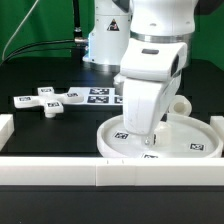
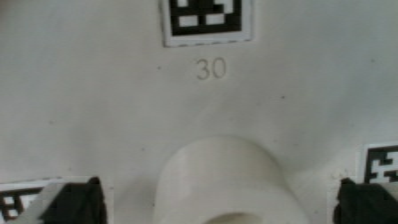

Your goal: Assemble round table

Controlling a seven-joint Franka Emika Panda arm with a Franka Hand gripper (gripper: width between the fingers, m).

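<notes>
The disc lies nearest, beside the front rail. The gripper hangs over its centre with jaws spread wide, and the upright hub stands midway between the fingertips. Beyond is the cylinder, and farther off the cross piece.

Lab: railed black table, marker board

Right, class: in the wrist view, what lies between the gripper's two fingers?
The central hub of the round disc sits between the fingers, with a gap on each side. The wrist view shows it.
</notes>
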